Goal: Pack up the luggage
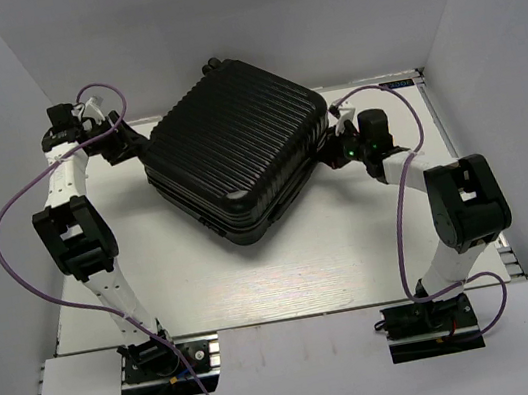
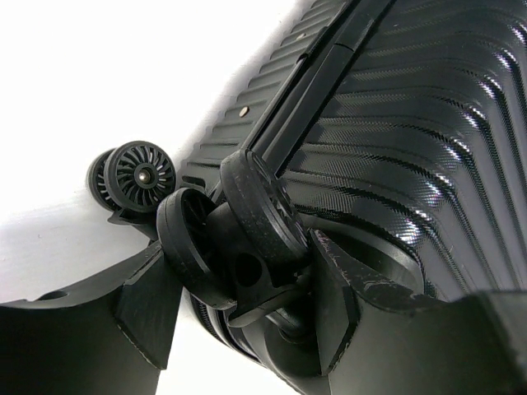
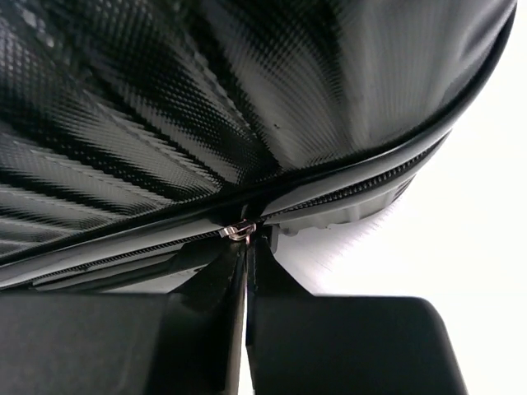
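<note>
Closed luggage point(image 1: 237, 156) on counter point(image 1: 285, 265), contents hidden. Right claw point(image 3: 247, 247) pinched on barely visible zipper pull point(image 3: 240, 233); left claw point(image 2: 239, 304) spread around wheel point(image 2: 221, 247).

White surface point(image 1: 287, 275), walled on three sides by white panels. One item lies directly on it: the luggage point(image 1: 237, 156), black ribbed hard-shell, closed, lying flat and turned diagonal to the surface edges, toward the far centre. Wheels point(image 2: 142, 174) at its far-left end.
</note>
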You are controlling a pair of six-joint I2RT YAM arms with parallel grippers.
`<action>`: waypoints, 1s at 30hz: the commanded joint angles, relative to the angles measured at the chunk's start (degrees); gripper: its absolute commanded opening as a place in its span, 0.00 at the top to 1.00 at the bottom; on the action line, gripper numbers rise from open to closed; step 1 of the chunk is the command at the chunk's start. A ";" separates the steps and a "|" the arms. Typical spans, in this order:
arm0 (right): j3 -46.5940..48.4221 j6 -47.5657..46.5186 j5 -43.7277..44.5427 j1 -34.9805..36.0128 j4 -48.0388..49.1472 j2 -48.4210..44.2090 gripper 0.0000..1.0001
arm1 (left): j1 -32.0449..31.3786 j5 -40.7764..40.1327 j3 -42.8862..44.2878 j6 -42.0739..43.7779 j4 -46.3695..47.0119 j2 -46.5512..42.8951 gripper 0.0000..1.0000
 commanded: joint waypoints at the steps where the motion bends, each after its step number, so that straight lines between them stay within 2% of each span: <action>1: -0.25 3.32 0.76 0.81 9.83 -1.00 1.00 | 1.25 -8.12 -0.82 10.59 -2.12 0.64 1.00; 5: -1.04 4.11 15.68 1.15 7.56 -1.97 1.00 | 1.42 -10.23 -1.09 10.85 -2.65 0.29 1.00; 9: 0.54 6.84 37.88 0.37 3.95 -1.27 1.00 | 1.69 -12.42 -1.09 10.85 -2.65 0.29 1.00; 12: 3.44 6.58 42.68 -0.34 2.09 0.13 1.00 | 2.39 -13.39 -0.39 10.33 -3.00 0.46 1.00; 15: 5.90 5.88 43.83 -1.39 3.59 2.59 1.00 | 3.09 -14.27 -0.04 9.97 -3.00 0.81 1.00; 18: 10.28 2.81 40.77 -3.05 7.18 8.89 1.00 | 3.53 -14.80 0.84 9.88 -3.00 1.52 1.00; 19: 10.99 0.19 34.76 -3.41 9.19 9.97 1.00 | 3.45 -14.97 1.11 9.88 -3.35 1.78 1.00; 20: 11.61 -2.54 32.87 -4.02 11.13 11.02 1.00 | 3.45 -15.06 1.46 9.88 -3.79 2.39 1.00; 22: 11.18 -7.56 27.87 -5.34 22.42 14.63 1.00 | 3.53 -15.06 2.69 10.24 -4.14 3.19 1.00; 23: 10.92 -8.97 19.92 -6.65 25.62 15.42 1.00 | 3.45 -15.06 2.86 10.23 -4.23 3.62 1.00; 25: 11.26 -9.51 12.86 -7.89 32.55 18.06 1.00 | 3.53 -15.15 3.83 10.50 -4.40 4.33 1.00; 27: 15.20 -10.21 4.41 -10.08 31.99 20.25 1.00 | 3.45 -15.15 4.97 10.76 -4.93 5.20 1.00; 28: 16.61 -10.21 -2.32 -10.88 29.11 20.96 1.00 | 3.62 -15.24 5.41 10.68 -5.02 5.47 1.00; 30: 25.98 -12.30 -16.73 -11.41 22.45 24.63 1.00 | 3.45 -14.80 7.08 10.76 -5.55 6.08 1.00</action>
